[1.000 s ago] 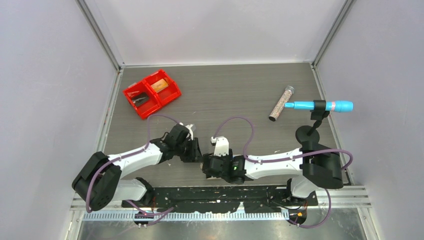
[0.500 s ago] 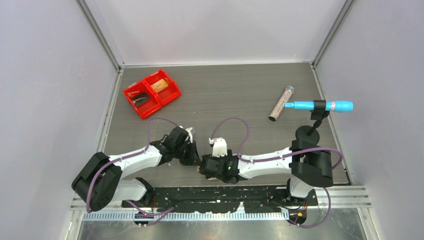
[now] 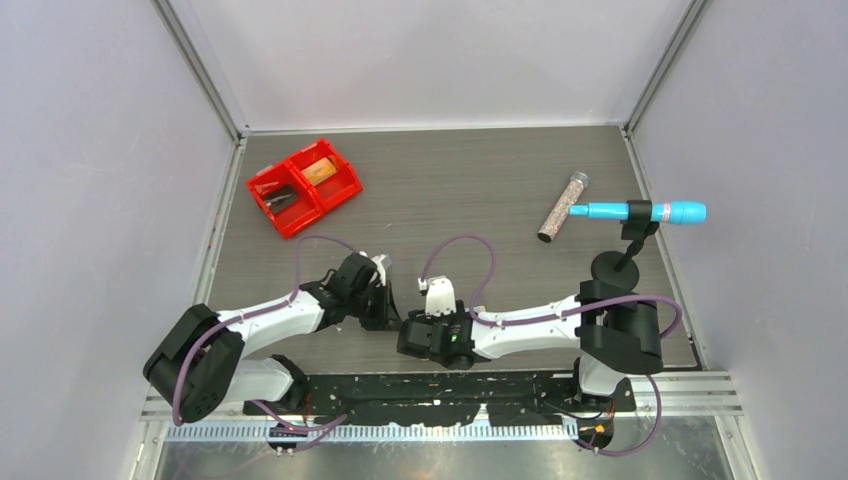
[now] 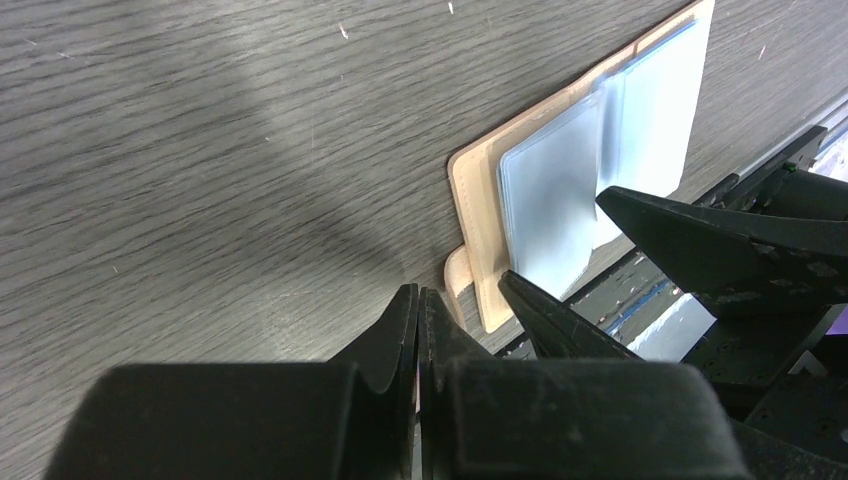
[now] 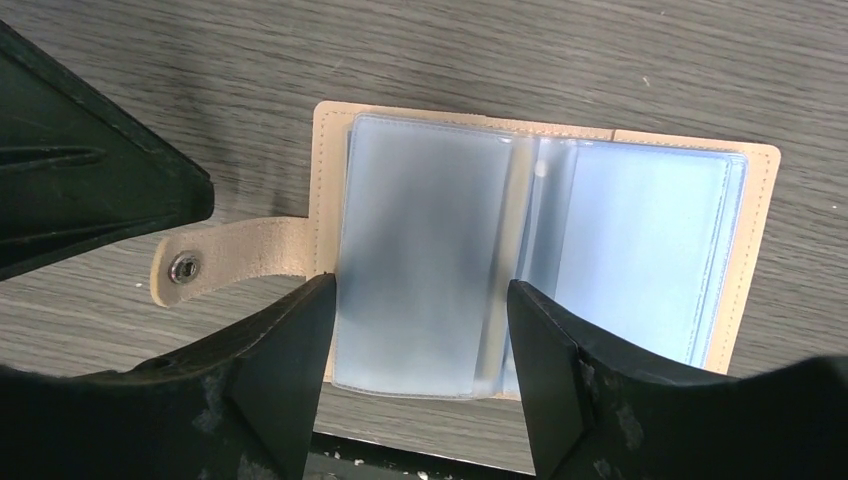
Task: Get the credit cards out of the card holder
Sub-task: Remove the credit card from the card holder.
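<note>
Left claw (image 4: 419, 296): fingers pressed flat together with nothing between them. Its tip sits low over the table (image 3: 450, 180), just beside the card holder's strap.
Right claw (image 5: 420, 295): jaws spread wide, one finger on each side of the card holder's strap-side sleeve. Nothing is pinched, and I cannot tell whether the fingertips touch the sleeve.
Card holder (image 5: 640, 250): lies spread open and flat at the near edge of the table, inner side up. A tan border frames two pale blue-grey plastic sleeves on either side of the middle fold.
Strap (image 5: 230, 262): a short tan tab with a metal snap at its end. It sticks out flat from the card holder's edge toward the left claw and lies free.
Cards: the cloudy sleeves hide them, so I cannot tell whether any sit inside the card holder.
Red bin (image 3: 304, 187): two compartments, well apart from the card holder, toward the far left of the table. It holds a dark item in one side and an orange-brown one in the other.
Glitter tube (image 3: 563, 208): lies well apart from the card holder, toward the far right.
Blue stick (image 3: 640, 212): just beyond the glitter tube on the side away from the card holder, held level on a black stand.
</note>
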